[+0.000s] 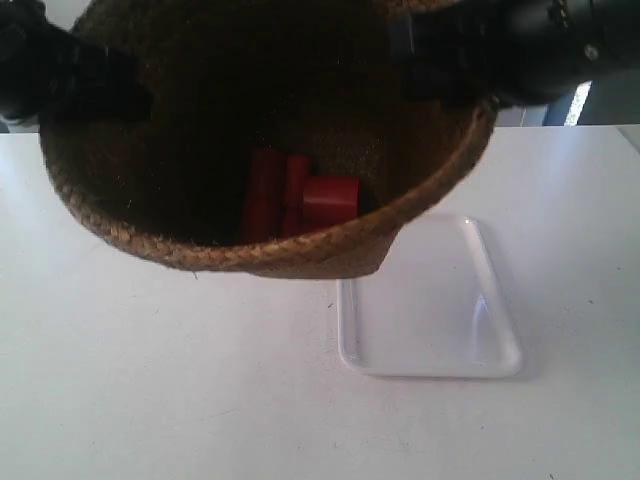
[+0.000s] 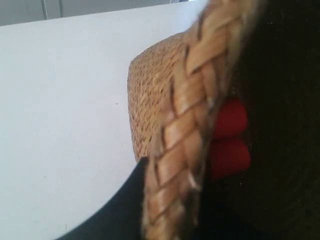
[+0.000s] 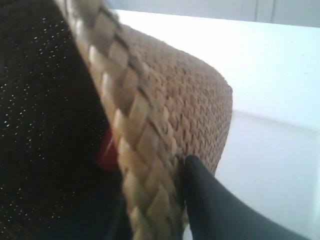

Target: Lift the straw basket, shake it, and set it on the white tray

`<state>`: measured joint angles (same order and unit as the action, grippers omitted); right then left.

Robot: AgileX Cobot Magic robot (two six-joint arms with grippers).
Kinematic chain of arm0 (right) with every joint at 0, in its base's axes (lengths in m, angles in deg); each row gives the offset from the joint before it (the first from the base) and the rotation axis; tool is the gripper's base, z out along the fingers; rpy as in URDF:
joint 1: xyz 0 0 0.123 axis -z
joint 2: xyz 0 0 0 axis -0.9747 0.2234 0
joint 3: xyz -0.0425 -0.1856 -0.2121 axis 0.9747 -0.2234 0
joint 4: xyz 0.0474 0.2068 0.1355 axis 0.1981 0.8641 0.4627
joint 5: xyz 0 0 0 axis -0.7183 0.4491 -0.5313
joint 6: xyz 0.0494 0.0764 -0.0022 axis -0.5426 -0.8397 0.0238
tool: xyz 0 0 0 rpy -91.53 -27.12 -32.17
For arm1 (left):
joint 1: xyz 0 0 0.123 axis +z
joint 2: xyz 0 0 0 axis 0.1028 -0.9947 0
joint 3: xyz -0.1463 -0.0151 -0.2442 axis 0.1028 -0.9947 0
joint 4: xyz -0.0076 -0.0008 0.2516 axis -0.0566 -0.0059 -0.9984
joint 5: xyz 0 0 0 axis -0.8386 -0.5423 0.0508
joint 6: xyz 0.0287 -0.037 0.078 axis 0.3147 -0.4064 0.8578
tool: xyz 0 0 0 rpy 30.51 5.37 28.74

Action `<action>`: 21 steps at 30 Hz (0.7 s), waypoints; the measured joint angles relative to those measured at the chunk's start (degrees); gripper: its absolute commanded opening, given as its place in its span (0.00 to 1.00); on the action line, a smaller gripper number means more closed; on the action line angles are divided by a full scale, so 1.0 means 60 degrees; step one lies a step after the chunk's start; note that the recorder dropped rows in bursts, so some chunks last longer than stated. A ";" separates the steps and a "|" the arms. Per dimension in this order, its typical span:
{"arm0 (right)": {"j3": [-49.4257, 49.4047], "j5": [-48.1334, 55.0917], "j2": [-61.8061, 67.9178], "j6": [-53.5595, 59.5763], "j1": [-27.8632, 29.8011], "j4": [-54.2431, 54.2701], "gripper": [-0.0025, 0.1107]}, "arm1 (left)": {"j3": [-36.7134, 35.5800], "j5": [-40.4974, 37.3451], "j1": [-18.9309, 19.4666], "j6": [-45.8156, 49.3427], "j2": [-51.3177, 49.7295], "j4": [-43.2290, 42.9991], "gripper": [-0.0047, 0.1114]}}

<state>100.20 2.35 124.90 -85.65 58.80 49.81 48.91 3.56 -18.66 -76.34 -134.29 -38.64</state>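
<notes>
The straw basket is held tilted above the bench, over its far half, toward the exterior view's left edge; several blocks are lodged inside it at the bottom; the white tray is laid flat on the bench, right of centre, its far left corner hidden behind the basket.

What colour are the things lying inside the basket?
Red. The pieces inside the straw basket show best in the exterior view.

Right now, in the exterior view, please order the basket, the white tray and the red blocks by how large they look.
1. Basket, though it is nearest the camera, which enlarges it.
2. Tray.
3. Red blocks, inside the basket.
</notes>
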 measured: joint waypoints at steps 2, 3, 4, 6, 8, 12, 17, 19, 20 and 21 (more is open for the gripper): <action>-0.1129 -0.0681 -0.0703 0.0006 -0.0042 0.0105 0.02 | -0.0659 0.0129 -0.0022 0.0000 0.0461 0.0063 0.04; -0.1699 -0.1000 -0.0985 0.0103 -0.0062 0.0165 0.02 | -0.0976 0.0180 -0.0045 0.0000 0.0712 0.0108 0.04; -0.2254 -0.1436 -0.1342 0.0245 -0.0076 0.0242 0.02 | -0.1226 0.0233 -0.0046 0.0041 0.0955 0.0131 0.04; -0.3170 -0.2200 -0.2066 0.0443 -0.0100 0.0368 0.02 | -0.1836 0.0389 -0.0105 0.0167 0.1432 0.0264 0.04; -0.4005 -0.2855 -0.2718 0.0534 -0.0137 0.0524 0.02 | -0.2355 0.0618 -0.0127 0.0299 0.1806 0.0432 0.04; -0.4985 -0.3445 -0.3330 0.0746 -0.0209 0.1158 0.02 | -0.3183 0.1271 -0.0211 0.0468 0.2307 0.0973 0.04; -0.5377 -0.3574 -0.3313 0.0926 -0.0224 0.2320 0.02 | -0.3559 0.1617 -0.0211 0.0650 0.2351 0.1445 0.04; -0.5377 -0.3778 -0.3222 0.1014 -0.0268 0.2864 0.02 | -0.3600 0.1704 -0.0211 0.0666 0.2351 0.1543 0.04; -0.5377 -0.3873 -0.3184 0.1066 -0.0352 0.3035 0.02 | -0.3600 0.1756 -0.0211 0.0686 0.2351 0.1592 0.04; -0.5377 -0.4002 -0.3125 0.1115 -0.0453 0.3172 0.02 | -0.3600 0.1837 -0.0211 0.0686 0.2351 0.1661 0.04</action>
<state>67.94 -21.67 106.15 -78.95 56.08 68.84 27.30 14.58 -19.92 -72.22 -120.18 -28.67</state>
